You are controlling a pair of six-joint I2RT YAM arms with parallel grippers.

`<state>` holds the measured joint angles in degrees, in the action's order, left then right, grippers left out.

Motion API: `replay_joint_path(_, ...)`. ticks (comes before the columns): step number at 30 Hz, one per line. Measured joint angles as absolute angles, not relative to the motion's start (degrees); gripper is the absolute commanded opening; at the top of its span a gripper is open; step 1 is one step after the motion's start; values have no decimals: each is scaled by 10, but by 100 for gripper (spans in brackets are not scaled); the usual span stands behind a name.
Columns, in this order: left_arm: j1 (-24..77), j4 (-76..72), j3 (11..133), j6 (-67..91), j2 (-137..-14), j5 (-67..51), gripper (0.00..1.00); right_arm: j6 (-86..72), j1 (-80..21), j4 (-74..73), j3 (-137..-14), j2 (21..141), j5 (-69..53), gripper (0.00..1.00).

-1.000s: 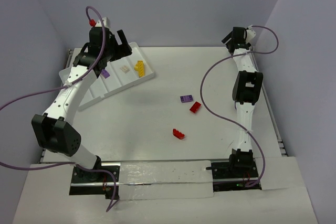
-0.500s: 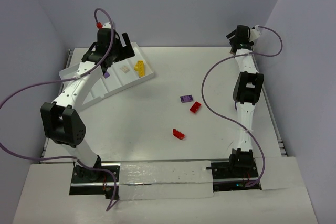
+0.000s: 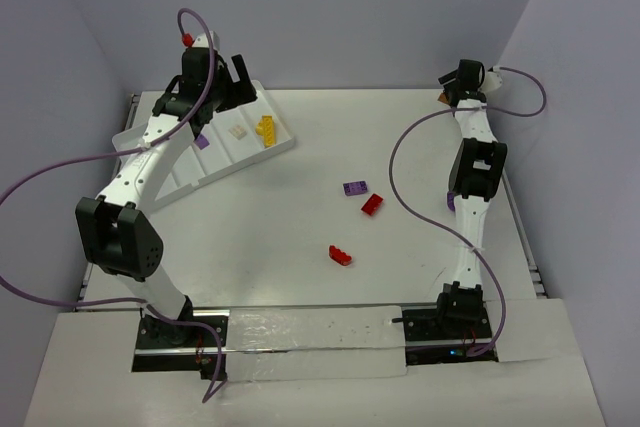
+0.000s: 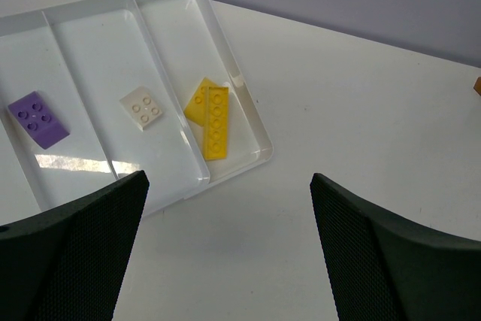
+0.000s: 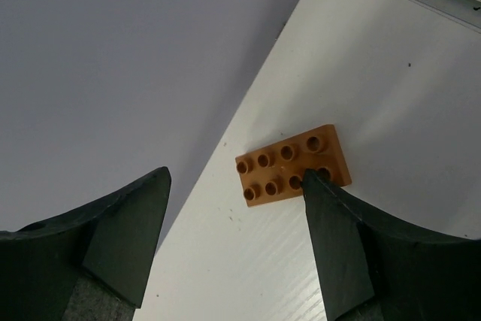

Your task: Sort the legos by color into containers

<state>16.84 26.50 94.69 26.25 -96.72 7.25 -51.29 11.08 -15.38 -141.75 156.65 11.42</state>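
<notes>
The top camera overlooks the whole worktop (image 3: 300, 167) from behind; both wrist cameras look down closely, the left sharing the tray (image 4: 234, 73) with it.

Bright, even light; soft shadows; glare streak on the tray (image 4: 75, 163).

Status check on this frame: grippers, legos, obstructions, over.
Left gripper open, empty, at tray. Right gripper open at orange lego, not gripped. Loose mid-table: red lego, second red lego, purple lego. No obstruction seen.
</notes>
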Motion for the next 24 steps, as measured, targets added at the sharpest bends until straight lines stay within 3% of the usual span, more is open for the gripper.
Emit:
replay_joint_path(16,168,266,954,249,-975,73,97,-550,113,-154,-1418,1569,81,78)
replay_joint_path(24,168,267,954,248,-975,73,97,-561,108,-151,-1330,1525,60,79)
